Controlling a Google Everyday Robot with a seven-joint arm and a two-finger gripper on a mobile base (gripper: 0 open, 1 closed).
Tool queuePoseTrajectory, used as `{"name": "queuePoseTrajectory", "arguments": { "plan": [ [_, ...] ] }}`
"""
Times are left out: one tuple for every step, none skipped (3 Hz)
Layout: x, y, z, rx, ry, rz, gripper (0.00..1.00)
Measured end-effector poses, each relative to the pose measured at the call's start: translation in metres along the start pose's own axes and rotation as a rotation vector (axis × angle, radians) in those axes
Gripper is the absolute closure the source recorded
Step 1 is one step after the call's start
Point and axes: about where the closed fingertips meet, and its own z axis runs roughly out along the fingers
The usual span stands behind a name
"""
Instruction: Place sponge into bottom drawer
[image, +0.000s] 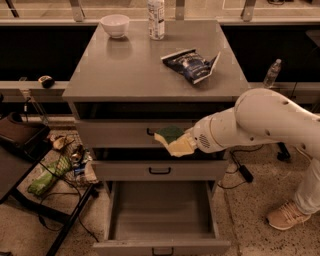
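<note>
The sponge (173, 140), dark green on top and pale yellow below, is held in my gripper (186, 143) in front of the top drawer's face. The white arm reaches in from the right. The bottom drawer (161, 243) is pulled open below, its grey interior bare. The sponge hangs well above that drawer, over its back part.
A dark blue snack bag (192, 64), a white bowl (115, 25) and a bottle (156, 18) sit on the cabinet top (125, 70). Two shut drawers with black handles (159, 171) are above the open one. Clutter and a dark chair stand left; a person's shoe (286, 216) is at right.
</note>
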Motion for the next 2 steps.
{"name": "queuePoseTrajectory", "arguments": {
  "plan": [
    [0.037, 0.007, 0.057, -0.036, 0.047, 0.046, 1.00],
    [0.104, 0.015, 0.129, -0.048, 0.126, 0.081, 1.00]
  ]
}}
